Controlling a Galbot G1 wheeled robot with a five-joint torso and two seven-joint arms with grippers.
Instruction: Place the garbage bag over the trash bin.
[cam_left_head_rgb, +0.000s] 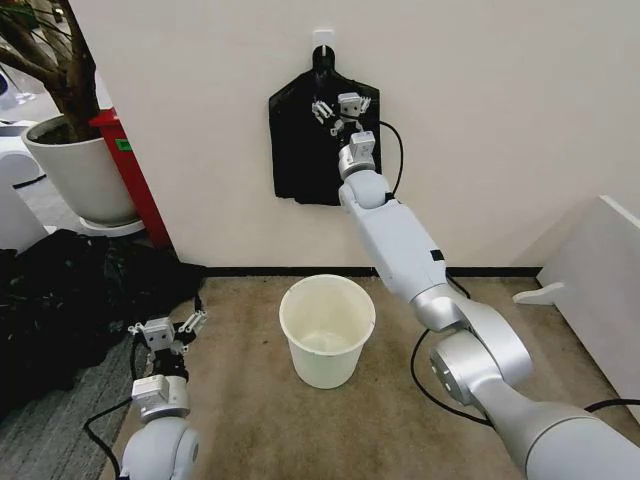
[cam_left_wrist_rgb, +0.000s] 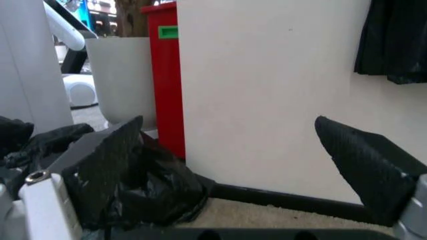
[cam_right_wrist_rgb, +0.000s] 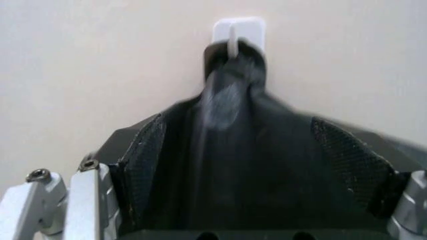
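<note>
The trash bin (cam_left_head_rgb: 322, 366), a small cream-white bucket, stands upright on the carpet near the wall. A single loose garbage bag is out of view. On a white wall hook (cam_right_wrist_rgb: 237, 29) hangs a flat black bundle of bags (cam_left_head_rgb: 300, 150) with a narrow neck. My right gripper (cam_left_head_rgb: 335, 106) is raised in front of the upper part of this bundle, open, its textured pads (cam_right_wrist_rgb: 143, 165) spread either side of the black plastic (cam_right_wrist_rgb: 227, 150); whether they touch it I cannot tell. Well above the floor, left of the bin, my left gripper (cam_left_head_rgb: 165, 328) stands open and holds nothing.
A sprawling heap of black plastic (cam_left_head_rgb: 70, 290) lies on the floor at the left, close to my left gripper (cam_left_wrist_rgb: 233, 170). Behind it stand a large white plant pot (cam_left_head_rgb: 80, 170) and a red box (cam_left_head_rgb: 135, 175). A white panel (cam_left_head_rgb: 600, 280) leans at the right.
</note>
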